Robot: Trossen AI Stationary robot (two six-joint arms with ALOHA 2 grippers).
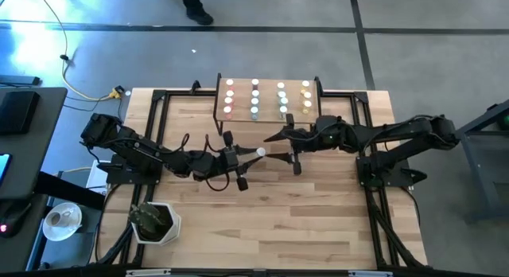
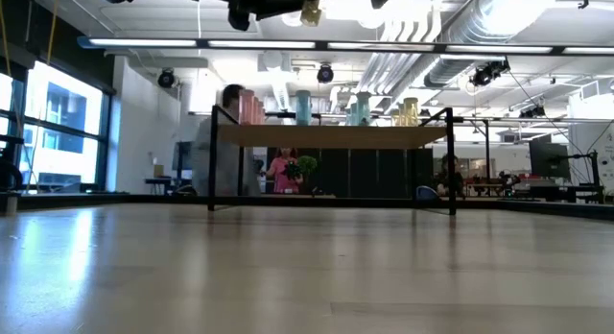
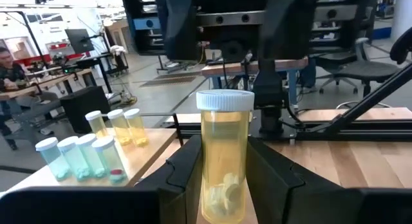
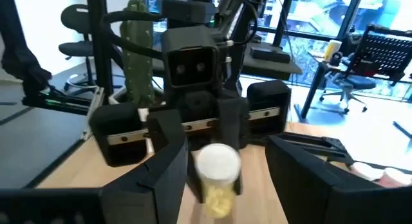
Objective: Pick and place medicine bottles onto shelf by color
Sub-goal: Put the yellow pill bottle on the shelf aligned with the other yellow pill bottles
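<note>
Yellow bottle held in mid-air between the two grippers, in front of the shelf.

The left gripper (image 3: 222,179) is clamped on the yellow medicine bottle (image 3: 223,156), upright with white cap on top, pale tablets inside; its base is cut off by the picture edge and no label can be read. Facing it, the right gripper (image 4: 222,163) stands with fingers apart just short of the bottle, not touching it. Beyond, the shelf (image 1: 266,116) at the worktop's (image 1: 318,221) far edge carries the other bottles (image 1: 254,100) in rows by colour; in the low view their lower halves are hidden behind the board.
</note>
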